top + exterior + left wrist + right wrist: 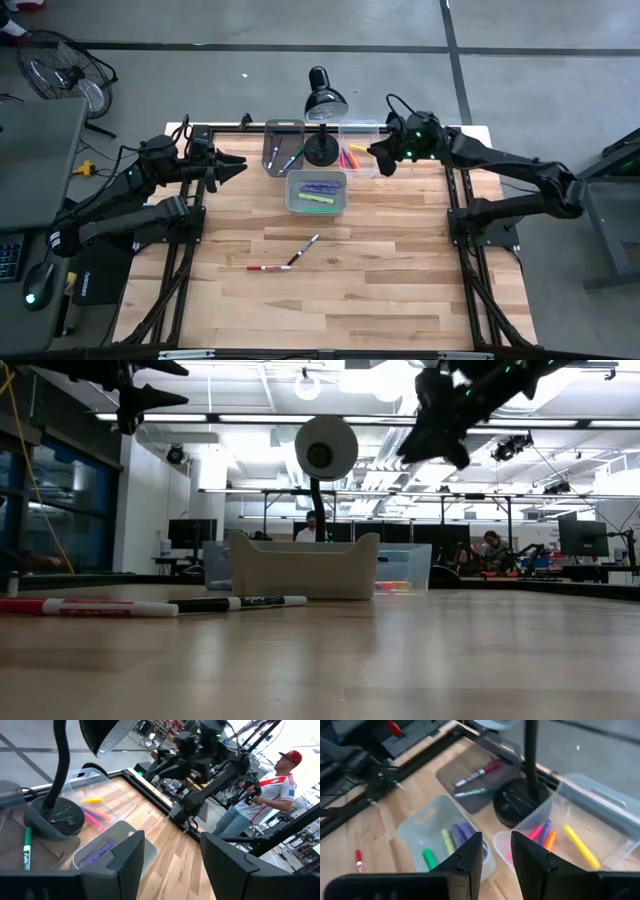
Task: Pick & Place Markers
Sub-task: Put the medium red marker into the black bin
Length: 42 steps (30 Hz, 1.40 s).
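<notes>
A light wooden table [380, 290] is seen. Directly on it, three clear bins [317, 191] are set around a black lamp base [322, 151] at the far middle, and a red-capped marker [268, 267] and a black-capped marker [304, 249] are laid just beside each other nearer the centre

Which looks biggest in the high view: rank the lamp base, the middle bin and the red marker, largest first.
1. Middle bin.
2. Lamp base.
3. Red marker, longer than the base is wide but far thinner.
</notes>
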Each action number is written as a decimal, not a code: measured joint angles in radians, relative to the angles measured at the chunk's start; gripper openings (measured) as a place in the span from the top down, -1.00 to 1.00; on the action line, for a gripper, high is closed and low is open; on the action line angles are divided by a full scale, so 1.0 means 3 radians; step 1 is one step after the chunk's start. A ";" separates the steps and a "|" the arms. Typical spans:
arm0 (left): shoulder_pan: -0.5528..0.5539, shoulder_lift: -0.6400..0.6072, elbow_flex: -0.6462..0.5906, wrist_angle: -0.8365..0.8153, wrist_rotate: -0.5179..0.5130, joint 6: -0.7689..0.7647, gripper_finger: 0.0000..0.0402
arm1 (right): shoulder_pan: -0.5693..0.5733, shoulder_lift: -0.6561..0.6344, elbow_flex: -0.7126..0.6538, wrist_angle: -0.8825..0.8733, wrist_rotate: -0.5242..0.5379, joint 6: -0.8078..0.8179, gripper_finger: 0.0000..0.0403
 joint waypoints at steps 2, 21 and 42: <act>0.0000 -0.0001 0.0000 -0.0002 0.0003 0.0003 0.05 | 0.0157 -0.0105 0.0000 -0.0024 0.0130 -0.0012 0.56; 0.0000 -0.0133 0.0000 -0.0011 0.0723 0.0155 0.05 | 0.1385 -0.0180 0.0000 -0.0014 0.0973 0.0161 0.59; -0.0001 -0.0367 0.0001 -0.1252 0.1436 0.0597 0.05 | 0.2982 -0.0110 0.0000 -0.0109 0.2563 0.1122 0.59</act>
